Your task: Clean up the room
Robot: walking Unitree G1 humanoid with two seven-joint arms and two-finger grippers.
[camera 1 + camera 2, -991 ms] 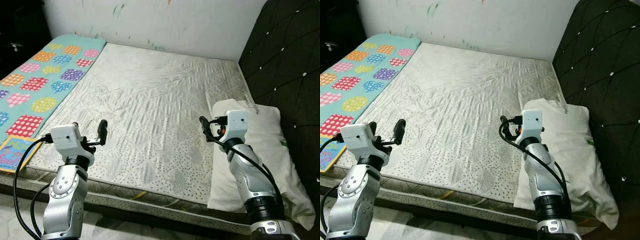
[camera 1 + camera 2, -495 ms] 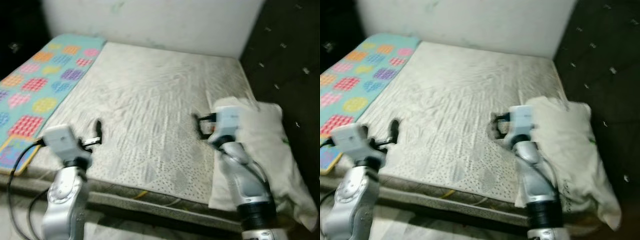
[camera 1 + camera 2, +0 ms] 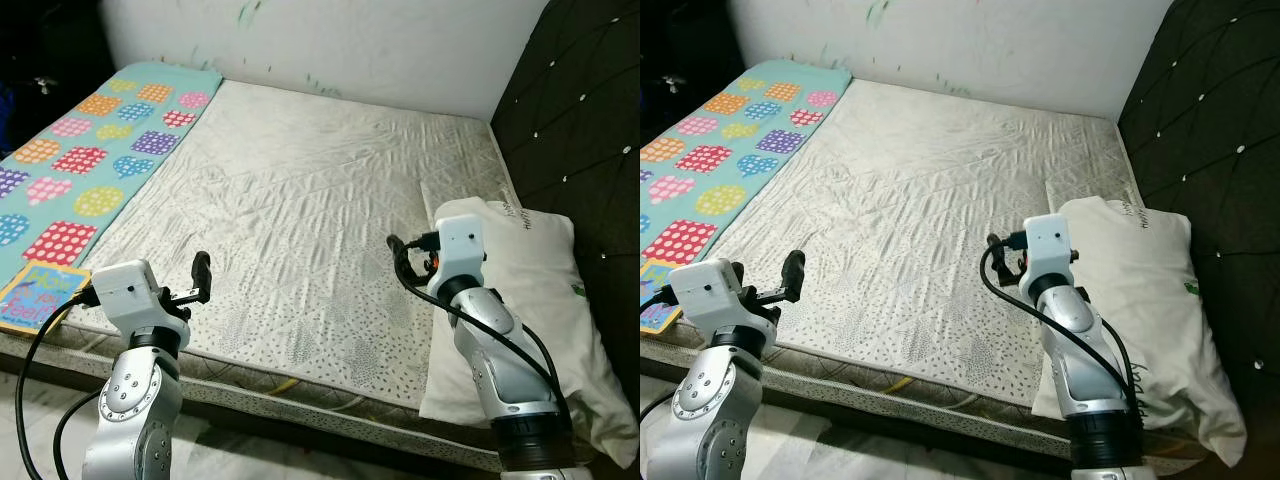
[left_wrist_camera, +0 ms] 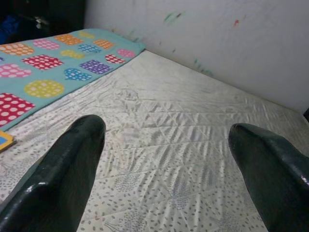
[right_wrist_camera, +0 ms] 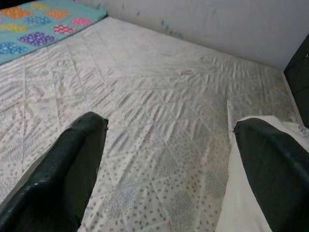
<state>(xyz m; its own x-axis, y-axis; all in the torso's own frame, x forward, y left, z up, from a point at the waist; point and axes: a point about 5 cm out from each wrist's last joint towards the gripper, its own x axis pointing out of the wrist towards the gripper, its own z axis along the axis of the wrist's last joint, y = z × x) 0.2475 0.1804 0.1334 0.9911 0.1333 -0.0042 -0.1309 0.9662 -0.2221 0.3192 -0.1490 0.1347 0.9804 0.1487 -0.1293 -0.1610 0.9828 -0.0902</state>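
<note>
Both grippers hover spread wide with nothing between their fingers. The left gripper hangs over the near edge of the bare quilted mattress; the right gripper sits just beside a white pillow by the dark tufted headboard. The pillow's print is too small to read. A children's book lies on the polka-dot blanket, lettering unclear.
</note>
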